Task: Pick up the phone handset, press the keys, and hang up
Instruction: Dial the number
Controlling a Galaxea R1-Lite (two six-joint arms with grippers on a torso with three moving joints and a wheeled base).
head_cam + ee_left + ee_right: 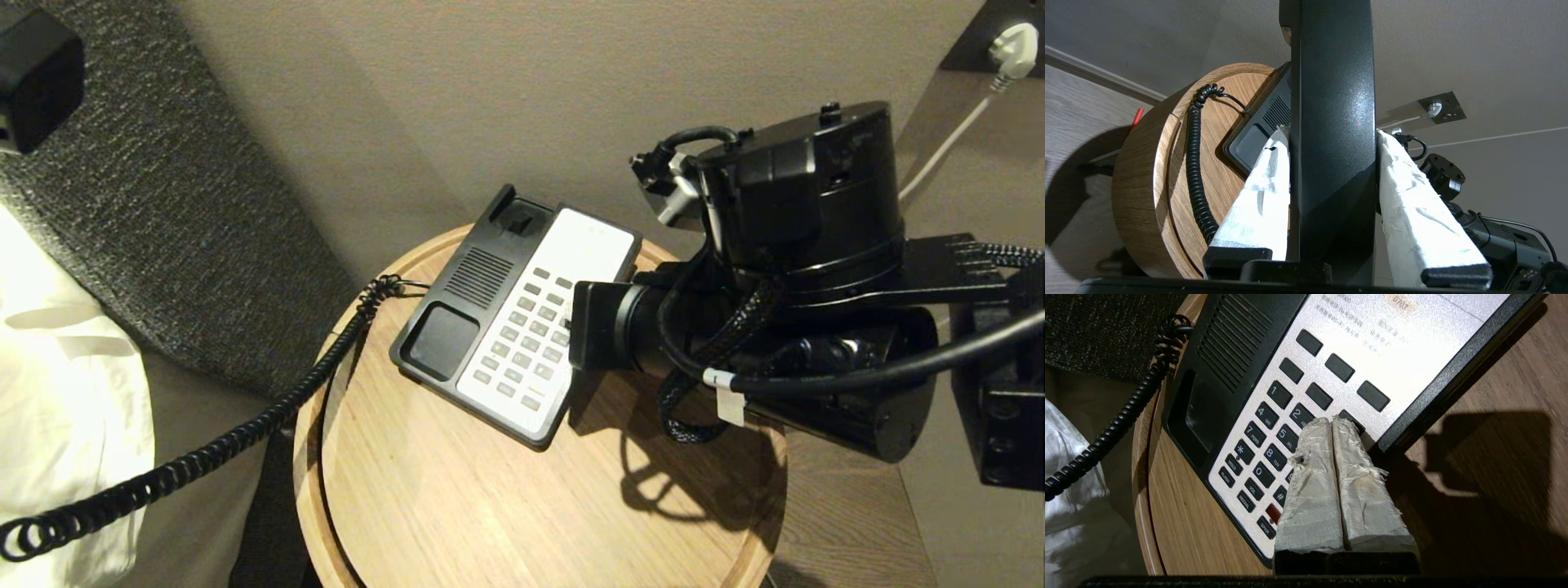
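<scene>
**Arm and Gripper Status**

Right arm [816, 327]: enters the head view from 3 o'clock, wrist extended toward 9 o'clock. Right gripper [1332, 421]: tape-wrapped fingers [1314, 490] pressed together, no gap between them, tips angled downward.

Left gripper [1331, 134]: outside the head view; tape-wrapped fingers [1261, 196] clamped on opposite sides of the phone handset [1333, 122].

phone base [1331, 375] keys numbered 1, 2, 4, 8, 0, star, hash, tag reading 0703
</scene>
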